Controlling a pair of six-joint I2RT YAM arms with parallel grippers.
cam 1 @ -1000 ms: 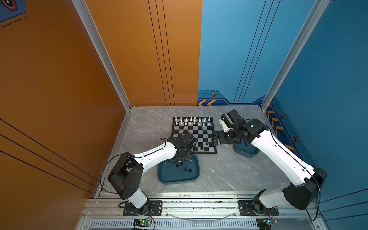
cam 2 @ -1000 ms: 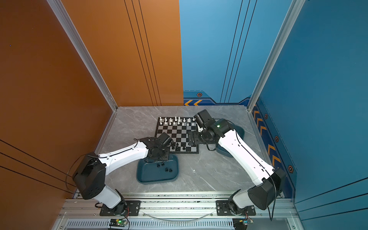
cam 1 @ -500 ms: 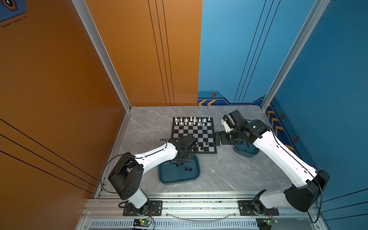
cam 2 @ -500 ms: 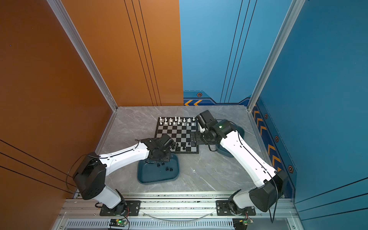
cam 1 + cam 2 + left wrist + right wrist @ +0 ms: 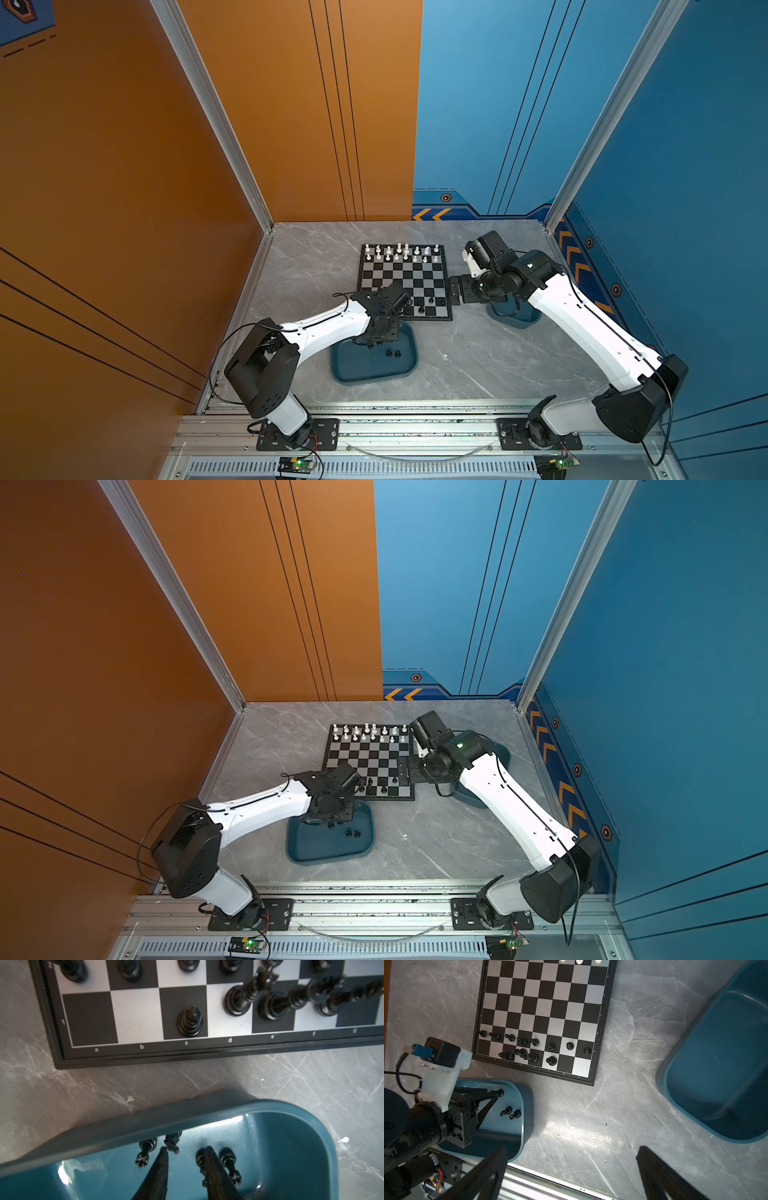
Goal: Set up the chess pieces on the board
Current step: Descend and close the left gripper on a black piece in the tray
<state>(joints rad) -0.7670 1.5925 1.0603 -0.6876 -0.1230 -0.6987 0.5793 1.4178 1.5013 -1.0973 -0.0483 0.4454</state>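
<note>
Right wrist view: over the counter your right gripper hangs spread wide, empty. On the board the black back rank lacks its four outer men. Your left gripper hangs by the board's near edge over the teal tray, jaws narrowly apart over bare tray floor, pinching nothing. Four black pieces lie there, a knight just beside one finger: a pickup looks imminent.

Board central on bench; near tray before it, holding perhaps four pieces; right tray beside board.
</note>
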